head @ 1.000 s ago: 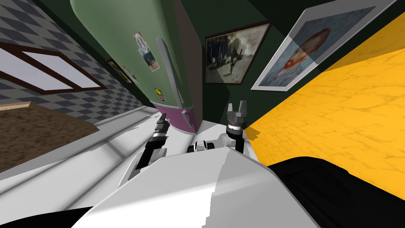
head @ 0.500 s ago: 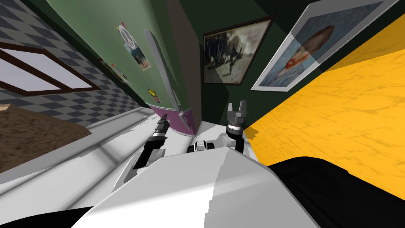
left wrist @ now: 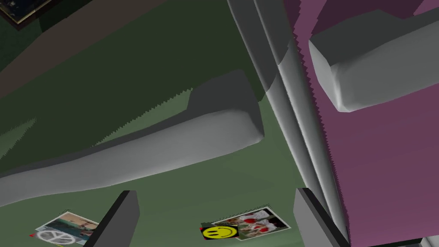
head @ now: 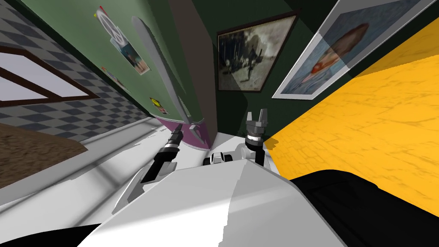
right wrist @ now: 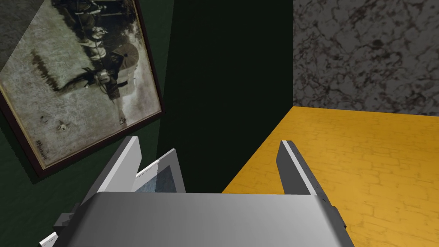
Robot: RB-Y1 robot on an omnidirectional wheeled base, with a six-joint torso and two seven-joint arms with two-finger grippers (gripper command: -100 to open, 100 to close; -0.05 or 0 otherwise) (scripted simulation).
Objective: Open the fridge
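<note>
You will find no words, numbers or brand names to read here. Two signs sit on the flat green fridge door [left wrist: 180,188]: a round white peace-symbol sticker [left wrist: 50,236] overlapping a small photo, and a round yellow smiley-face sticker [left wrist: 219,232] touching another small photo.

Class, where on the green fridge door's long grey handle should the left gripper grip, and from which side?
Probably the thick end of the handle, by the purple door, from the front, open fingers straddling it: it stands proud of the green door, and the left gripper faces it.
</note>
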